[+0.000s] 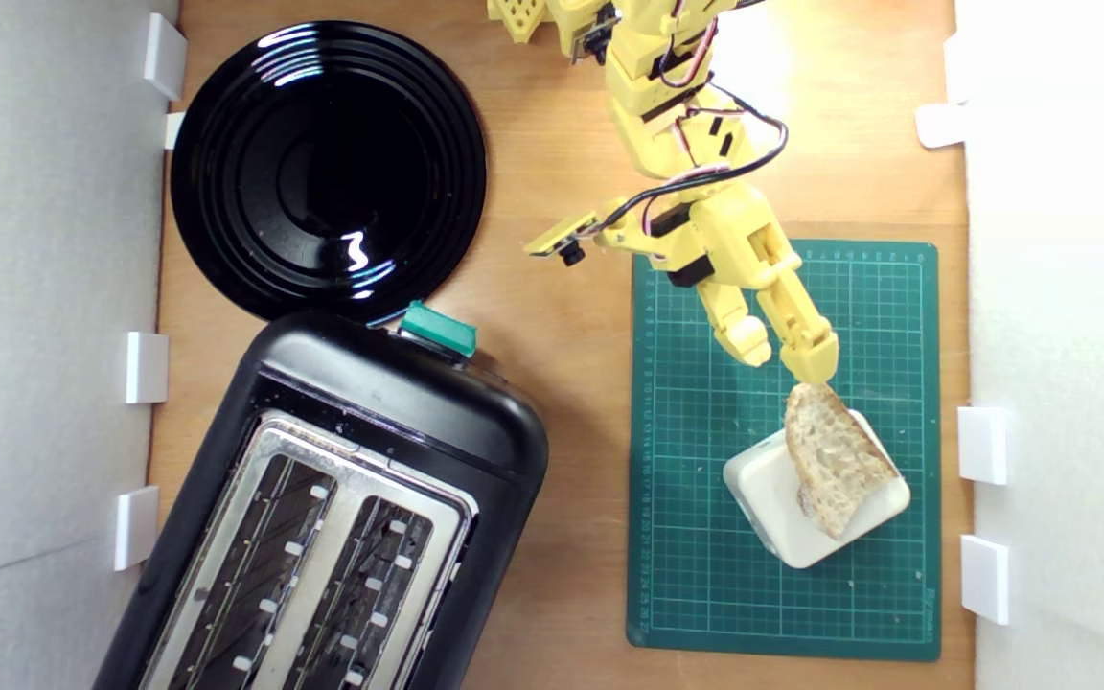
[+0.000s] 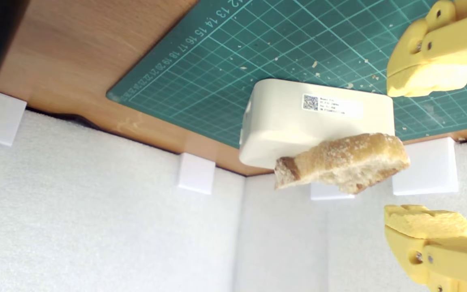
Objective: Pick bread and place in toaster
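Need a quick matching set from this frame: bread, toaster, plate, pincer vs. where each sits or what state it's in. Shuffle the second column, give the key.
Column 1
1. bread
2. toaster
3. plate
4. pincer

Column 2
A. open, nothing between its fingers
B. lying on the cream-white block on the green mat
C. bare, near the exterior view's upper left corner
D. both slots unfilled, at the exterior view's lower left

Pairs: 1-B, 2-D, 3-C, 4-A
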